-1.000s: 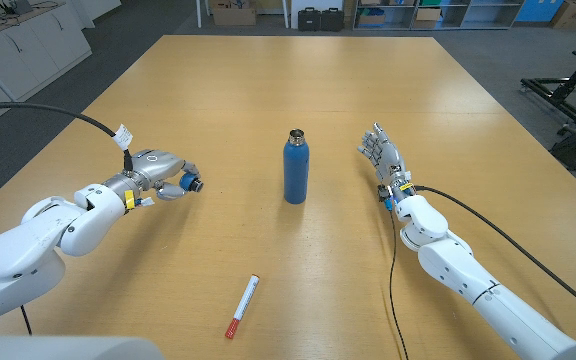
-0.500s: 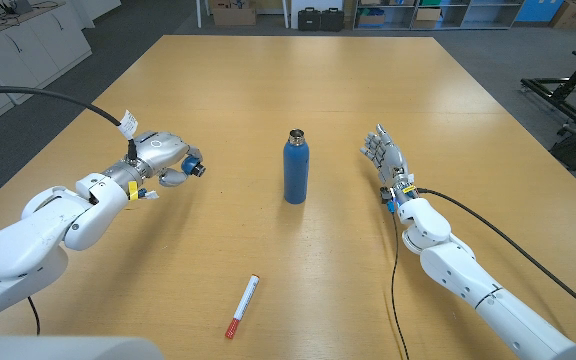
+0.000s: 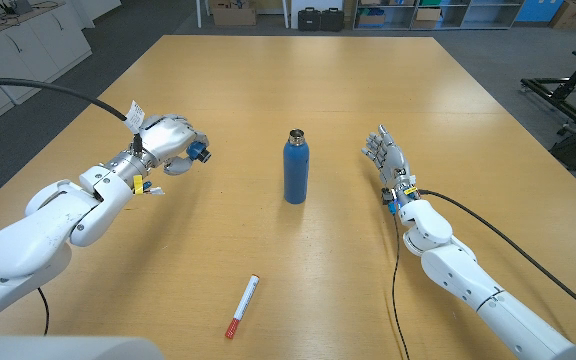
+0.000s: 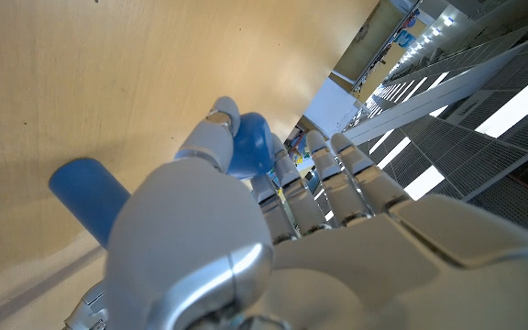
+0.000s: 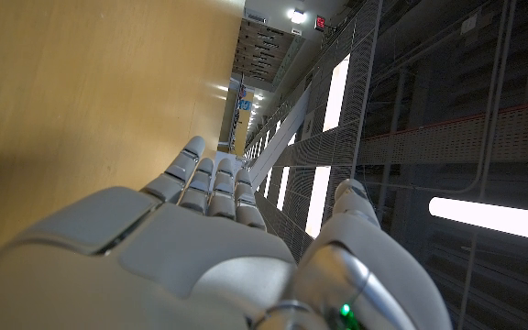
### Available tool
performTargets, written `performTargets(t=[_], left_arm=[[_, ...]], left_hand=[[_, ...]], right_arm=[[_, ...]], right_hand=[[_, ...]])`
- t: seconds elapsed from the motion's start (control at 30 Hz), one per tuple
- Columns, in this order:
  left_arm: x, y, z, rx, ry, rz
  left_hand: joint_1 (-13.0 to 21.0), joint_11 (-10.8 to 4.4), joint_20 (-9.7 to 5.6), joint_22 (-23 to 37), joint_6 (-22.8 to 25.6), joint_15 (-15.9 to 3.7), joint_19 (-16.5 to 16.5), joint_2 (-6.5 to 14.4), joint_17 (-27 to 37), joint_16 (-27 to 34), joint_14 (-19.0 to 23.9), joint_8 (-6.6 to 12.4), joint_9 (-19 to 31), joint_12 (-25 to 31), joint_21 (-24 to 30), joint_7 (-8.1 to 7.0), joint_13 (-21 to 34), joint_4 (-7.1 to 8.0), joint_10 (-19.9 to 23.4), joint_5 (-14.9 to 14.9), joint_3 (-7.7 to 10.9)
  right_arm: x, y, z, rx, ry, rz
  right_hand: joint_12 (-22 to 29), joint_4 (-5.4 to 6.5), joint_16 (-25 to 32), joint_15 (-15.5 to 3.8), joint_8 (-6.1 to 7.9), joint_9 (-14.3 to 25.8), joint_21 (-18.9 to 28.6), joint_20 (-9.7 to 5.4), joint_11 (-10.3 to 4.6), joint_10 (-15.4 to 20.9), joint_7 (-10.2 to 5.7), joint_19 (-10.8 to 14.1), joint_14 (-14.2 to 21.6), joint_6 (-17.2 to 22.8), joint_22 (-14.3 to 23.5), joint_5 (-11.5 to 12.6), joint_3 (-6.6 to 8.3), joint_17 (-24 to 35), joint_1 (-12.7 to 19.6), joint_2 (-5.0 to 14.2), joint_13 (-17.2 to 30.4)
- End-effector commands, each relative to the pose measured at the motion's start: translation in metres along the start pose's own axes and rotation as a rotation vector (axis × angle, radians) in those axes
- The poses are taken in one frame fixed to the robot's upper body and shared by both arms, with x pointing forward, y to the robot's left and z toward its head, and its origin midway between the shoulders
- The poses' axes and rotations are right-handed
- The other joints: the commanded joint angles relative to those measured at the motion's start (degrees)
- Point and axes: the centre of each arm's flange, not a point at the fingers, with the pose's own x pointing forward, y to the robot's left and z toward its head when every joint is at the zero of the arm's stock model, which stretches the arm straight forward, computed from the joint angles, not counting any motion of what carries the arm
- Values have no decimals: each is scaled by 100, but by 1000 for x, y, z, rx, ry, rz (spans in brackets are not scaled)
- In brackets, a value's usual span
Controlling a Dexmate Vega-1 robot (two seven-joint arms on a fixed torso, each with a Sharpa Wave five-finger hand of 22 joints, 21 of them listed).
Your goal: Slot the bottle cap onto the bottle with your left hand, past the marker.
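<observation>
The left hand point(image 3: 171, 143) pinches the blue bottle cap point(image 3: 197, 153) in its fingertips above the table, while the right hand point(image 3: 386, 158) stands open-fingered, holding nothing.

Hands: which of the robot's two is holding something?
The left hand: it pinches the blue bottle cap above the wooden table. The right hand holds nothing, fingers apart.

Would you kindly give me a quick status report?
Left hand holds bottle cap. Right hand open. Bottle upright, uncapped. Marker clear of path.
</observation>
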Motion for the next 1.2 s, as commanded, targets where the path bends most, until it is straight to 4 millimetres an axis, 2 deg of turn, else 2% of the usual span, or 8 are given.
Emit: performTargets(t=[0.03,0.4,0.83,1.2], left_arm=[[1,13,5,112,-25,151],[2,27,3,139,-43,264],[12,48,10,249,-82,372],[27,77,16,280,-129,446]], left_hand=[[87,-215,-388,16,480,-988,87,111,16,14,84,65,22,18,24,-73,21,80,300,8,155],[122,-218,-442,15,606,-996,134,136,23,18,190,120,34,28,20,-67,28,92,459,0,203],[139,-218,-471,15,652,-998,160,131,24,14,236,141,38,23,19,-67,29,89,507,-4,220],[142,-218,-475,16,671,-997,160,124,25,7,265,152,41,14,12,-71,29,91,532,-8,231]], right_arm=[[-4,-2,-3,3,4,-8],[-7,-2,-6,13,6,-15],[-8,-2,-9,22,1,-19],[-12,-5,-10,35,-11,-33]], right_hand=[[14,0,25,24,-19,23,-10,-8,-12,60,4,53,23,32,16,56,-29,11,-8,16,21],[11,0,22,25,-20,23,-23,-11,-6,56,6,52,21,32,16,57,-31,12,-8,17,21],[11,0,24,32,-19,24,-33,-13,-5,58,9,58,27,37,17,57,-32,13,-8,19,22],[12,0,22,21,-20,24,-40,-14,-14,64,7,67,25,37,17,57,-33,14,-8,21,22]])
